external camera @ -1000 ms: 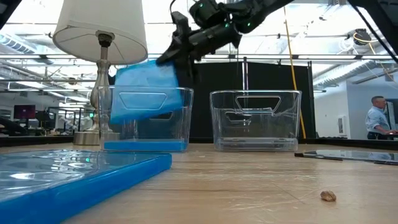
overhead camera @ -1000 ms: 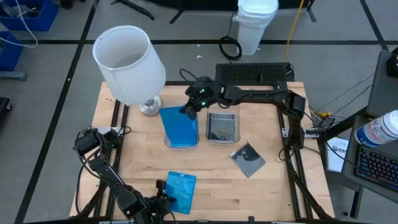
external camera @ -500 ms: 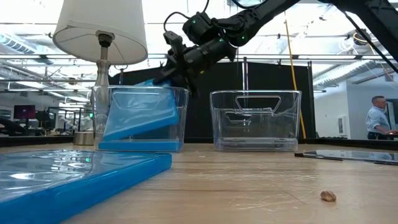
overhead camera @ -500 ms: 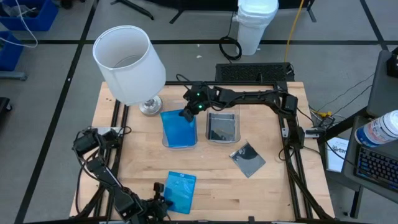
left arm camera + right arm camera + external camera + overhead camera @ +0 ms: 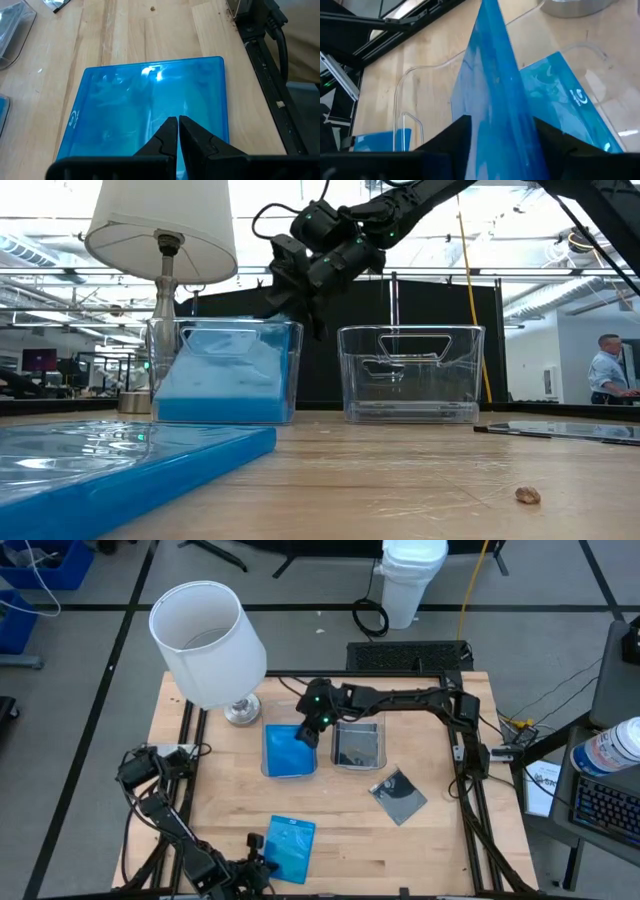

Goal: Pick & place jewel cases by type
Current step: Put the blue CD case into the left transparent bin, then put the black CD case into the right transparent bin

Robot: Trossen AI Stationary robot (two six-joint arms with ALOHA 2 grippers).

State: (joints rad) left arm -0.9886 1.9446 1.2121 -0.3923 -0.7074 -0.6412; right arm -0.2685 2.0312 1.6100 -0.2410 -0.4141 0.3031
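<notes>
The right pincer (image 5: 309,730) hangs over the left clear tub (image 5: 270,768), its fingers parted with a glossy blue jewel case (image 5: 492,100) slanting between them into the tub. The left pincer (image 5: 177,131), closed, rests over another flat blue jewel case (image 5: 292,846) near the counter's (image 5: 420,860) front edge. A smoky grey jewel case (image 5: 399,796) lies right.

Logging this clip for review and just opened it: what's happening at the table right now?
The right gripper is at the rim of the left clear tub, its jaws apart around the edge of a blue jewel case that stands tilted inside, over another blue case. The neighbouring tub holds something dark. A dark grey case lies on the table beside it. At the near edge, the left gripper, shut, rests over another blue case.
</notes>
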